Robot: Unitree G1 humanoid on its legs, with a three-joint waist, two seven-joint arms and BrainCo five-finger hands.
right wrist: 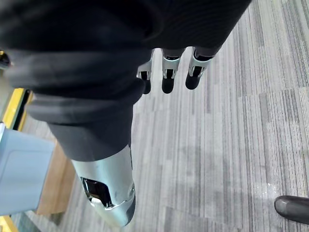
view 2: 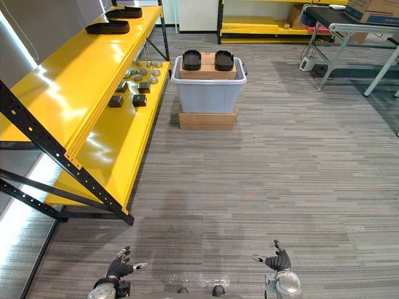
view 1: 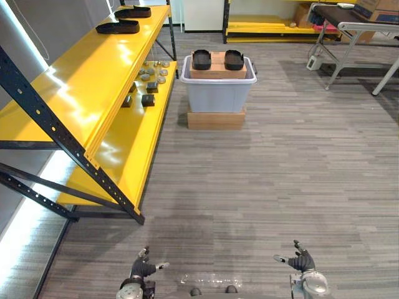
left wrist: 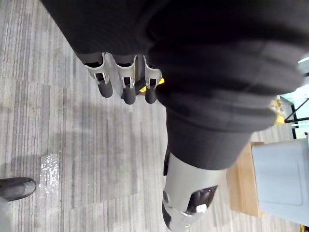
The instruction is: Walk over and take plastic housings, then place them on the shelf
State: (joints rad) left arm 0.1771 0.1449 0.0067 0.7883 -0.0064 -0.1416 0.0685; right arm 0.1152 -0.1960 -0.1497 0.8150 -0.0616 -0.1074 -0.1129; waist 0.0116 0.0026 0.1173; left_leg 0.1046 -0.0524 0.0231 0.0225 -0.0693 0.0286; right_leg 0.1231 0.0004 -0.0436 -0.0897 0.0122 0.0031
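Two black plastic housings point(view 1: 201, 60) point(view 1: 234, 60) lie side by side on a cardboard box point(view 1: 217, 66) inside a grey bin point(view 1: 218, 87), far ahead on the floor. Two more black housings point(view 1: 118, 27) point(view 1: 133, 12) rest on the top level of the yellow shelf point(view 1: 93, 81) at the left. My left hand point(view 1: 142, 268) and right hand point(view 1: 302, 260) hang low at the bottom of the view, both open and empty, far from the bin. Straight fingers point(left wrist: 125, 89) show in the left wrist view, and fingers point(right wrist: 166, 79) likewise in the right wrist view.
The grey bin stands on a wooden block point(view 1: 216, 118). Small metal and dark parts point(view 1: 148, 81) lie on the shelf's lower level. A grey table point(view 1: 352, 28) with boxes stands at the far right, another yellow rack point(view 1: 268, 25) at the back. Striped grey floor point(view 1: 262, 187) lies between me and the bin.
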